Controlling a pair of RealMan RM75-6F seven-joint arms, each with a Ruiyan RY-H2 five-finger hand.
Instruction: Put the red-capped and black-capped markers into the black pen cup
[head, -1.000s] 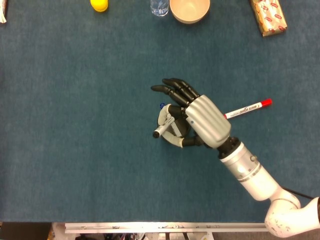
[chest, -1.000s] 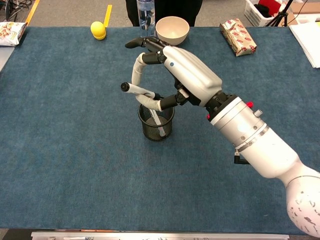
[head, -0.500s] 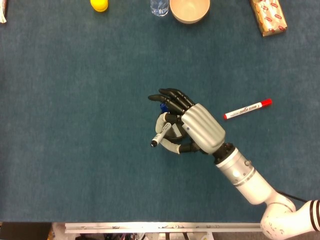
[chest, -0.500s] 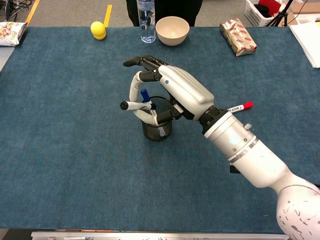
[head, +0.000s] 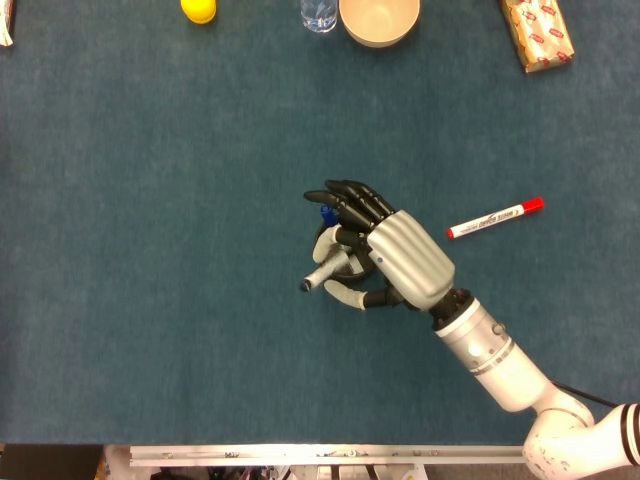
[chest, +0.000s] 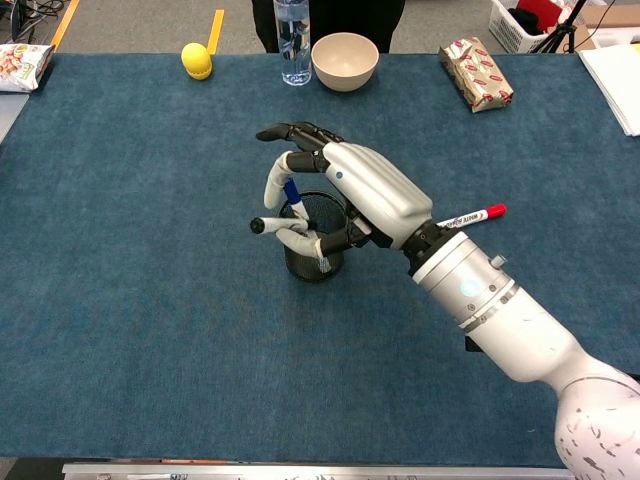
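Right hand (chest: 350, 195): silver shell, dark fingers; the black-capped marker (chest: 285, 227) is pinched, held nearly level across the cup rim, cap pointing left.
Black pen cup (chest: 313, 262): round wire mesh, directly beneath the hand; a blue-capped pen (chest: 291, 194) is stood inside.
Red-capped marker (head: 495, 218): slim white barrel, laid flat on blue felt, to the hand's right, well apart.
Left hand: unseen.

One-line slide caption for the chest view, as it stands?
Right hand holds the black-capped marker over the black pen cup; red-capped marker lies on the table.
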